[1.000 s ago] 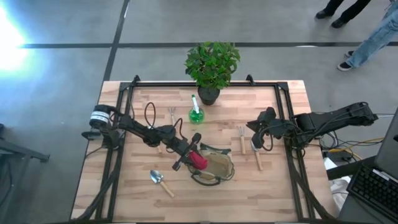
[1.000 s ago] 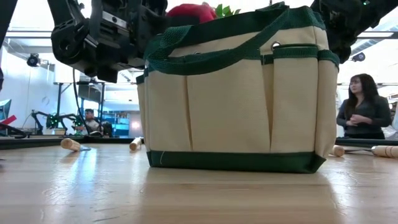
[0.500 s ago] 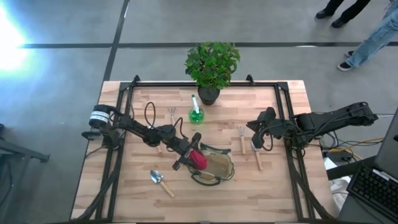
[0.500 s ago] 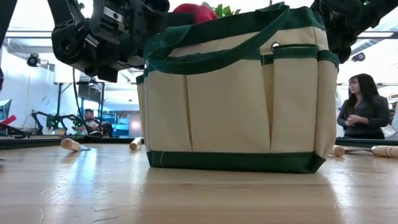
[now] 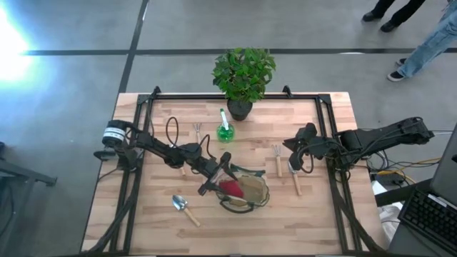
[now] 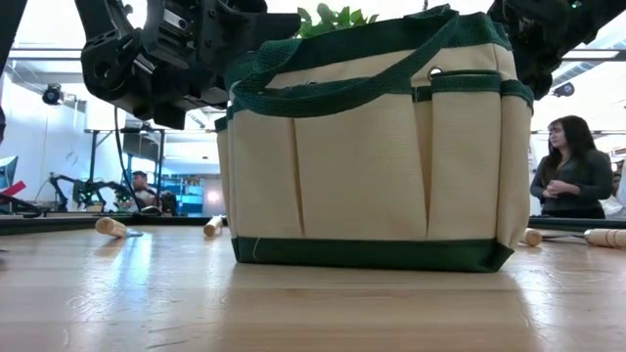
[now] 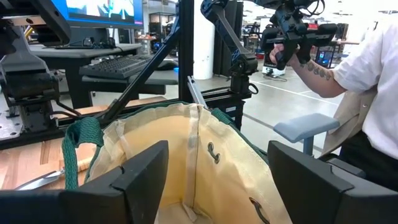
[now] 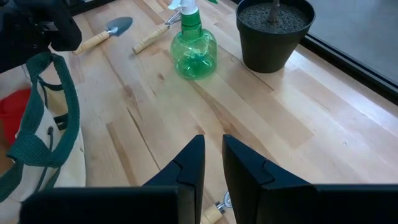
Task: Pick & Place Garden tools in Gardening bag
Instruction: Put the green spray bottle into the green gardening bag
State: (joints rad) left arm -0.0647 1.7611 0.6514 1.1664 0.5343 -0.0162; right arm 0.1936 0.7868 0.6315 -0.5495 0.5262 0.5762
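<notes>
The gardening bag stands upright on its base near the table's middle front; it is cream fabric with a green rim and handles. A red scoop-like piece lies inside it, also seen in the right wrist view. My left gripper hovers level at the bag's left rim, open, its fingers wide over the bag's mouth with nothing between them. My right gripper waits at the right, shut, above a wooden-handled fork and another tool.
A green spray bottle and a small fork lie behind the bag, and a trowel lies at the front left. A leafy plant in a dark pot stands at the far edge. People are in the room beyond.
My left gripper has opened while staying in place at the bag's rim. The red piece it held above the bag's mouth has dropped into the bag and no longer shows above the rim in the low view.
</notes>
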